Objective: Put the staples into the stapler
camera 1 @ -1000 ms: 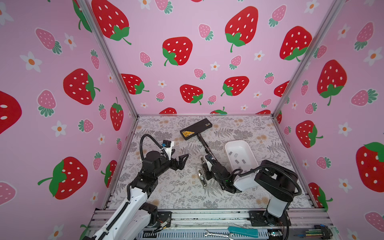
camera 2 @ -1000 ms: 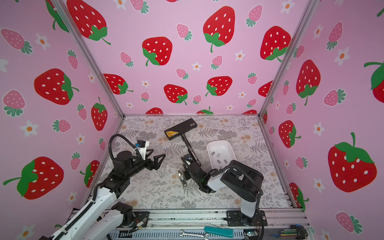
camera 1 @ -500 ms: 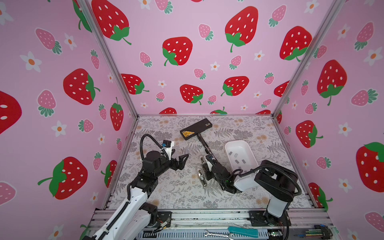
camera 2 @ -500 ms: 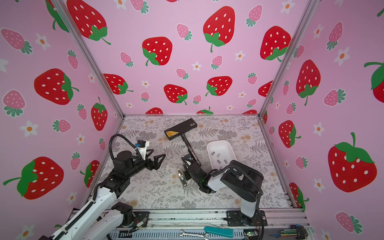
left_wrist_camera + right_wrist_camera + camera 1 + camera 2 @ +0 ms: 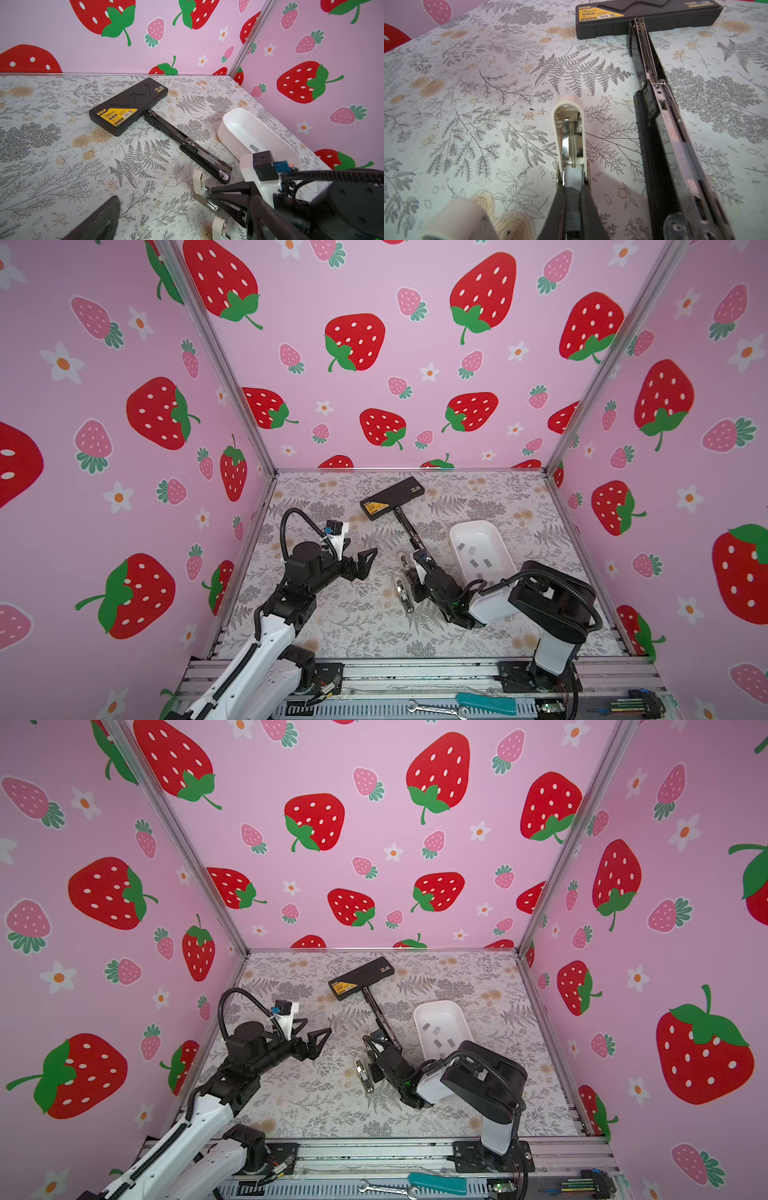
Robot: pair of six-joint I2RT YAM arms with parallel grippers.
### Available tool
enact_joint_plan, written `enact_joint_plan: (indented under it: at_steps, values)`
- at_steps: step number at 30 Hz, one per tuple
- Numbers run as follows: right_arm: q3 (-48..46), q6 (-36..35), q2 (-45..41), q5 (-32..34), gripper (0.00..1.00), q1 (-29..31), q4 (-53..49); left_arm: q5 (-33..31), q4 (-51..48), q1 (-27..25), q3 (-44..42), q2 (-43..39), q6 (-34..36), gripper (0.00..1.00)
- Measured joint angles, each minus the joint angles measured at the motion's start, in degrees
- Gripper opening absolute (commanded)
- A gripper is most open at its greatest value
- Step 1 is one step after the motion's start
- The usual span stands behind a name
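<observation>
Staples point(image 5: 472, 549), small flat grey metal strips, lie loose on the floor of a white tray point(image 5: 478, 533) toward the right edge of the surface point(image 5: 332, 626). They sit to the right of the right hand point(image 5: 572, 185), near it but not touching, and well apart from the left hand point(image 5: 311, 1032) by the left edge.

The right hand holds a grey staple strip in the open channel of a cream stapler point(image 5: 568, 145) near the middle of the surface. This stapler is swung open: its rounded plastic shell faces up, with a bright metal channel and a thin coiled spring inside. Just beside it a long black stapler point(image 5: 654, 116) lies flat and open, its silvery rail exposed. Its far end touches a flat black case point(image 5: 133, 101) with a yellow label, near the far edge.

The left hand has its fingers spread wide apart, holding nothing. The tray is smooth and glossy with rounded corners, and the surface is matt, printed with grey ferns and tan flowers.

Compared with a second ago, nothing has visibly shifted.
</observation>
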Motion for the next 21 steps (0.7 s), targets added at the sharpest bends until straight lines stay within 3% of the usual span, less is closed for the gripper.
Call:
enact_joint_plan:
  at_steps: [18,21]
  values:
    - [-2.9,1.5,-1.9,-0.4,0.03,0.7,0.4,0.0,0.0,0.0,0.0,0.0,0.0,0.99]
    - [-2.9,1.7,-1.9,-0.4,0.08,0.8,0.3,0.0,0.0,0.0,0.0,0.2,0.0,0.99]
